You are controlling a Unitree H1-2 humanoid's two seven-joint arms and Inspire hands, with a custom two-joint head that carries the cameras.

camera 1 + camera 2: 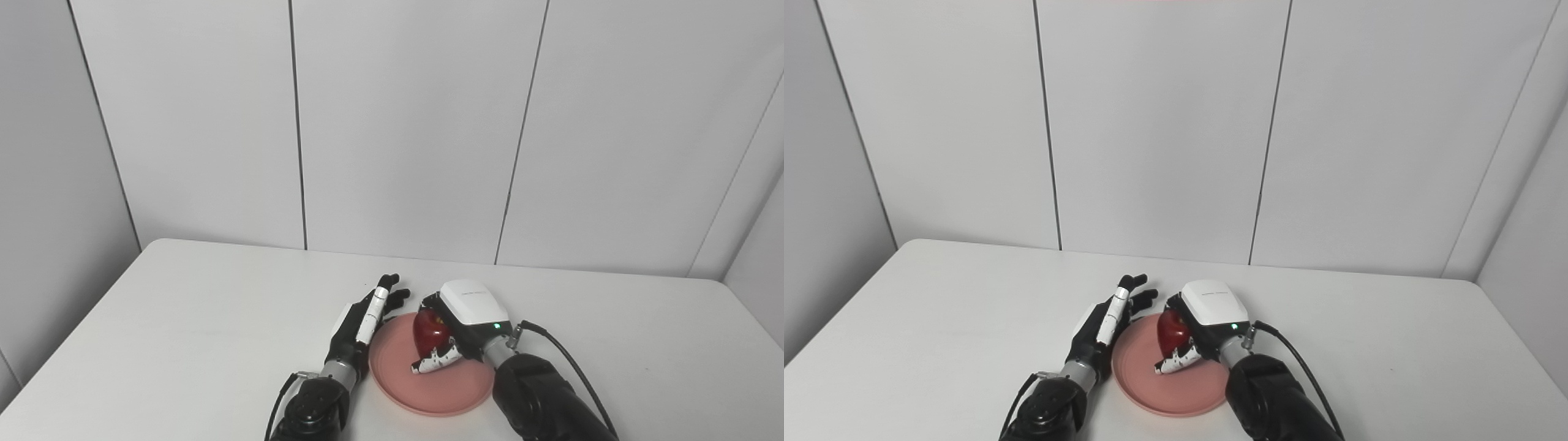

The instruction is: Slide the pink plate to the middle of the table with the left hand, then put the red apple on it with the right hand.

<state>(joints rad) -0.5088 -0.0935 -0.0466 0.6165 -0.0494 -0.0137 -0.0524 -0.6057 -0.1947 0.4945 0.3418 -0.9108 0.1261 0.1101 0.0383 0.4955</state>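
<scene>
A pink plate (401,383) lies on the white table near the front edge, about midway across. My right hand (460,323) is over the plate, shut on a red apple (430,334) that sits just above or on the plate's surface; I cannot tell whether the apple touches it. My left hand (365,318) rests open at the plate's left rim, fingers stretched toward the far side, holding nothing. In the right eye view the apple (1172,332) shows between the right hand's fingers and thumb.
The white table (184,318) stretches wide to the left, right and back of the plate. Grey wall panels stand behind it. A black cable (572,361) runs along my right forearm.
</scene>
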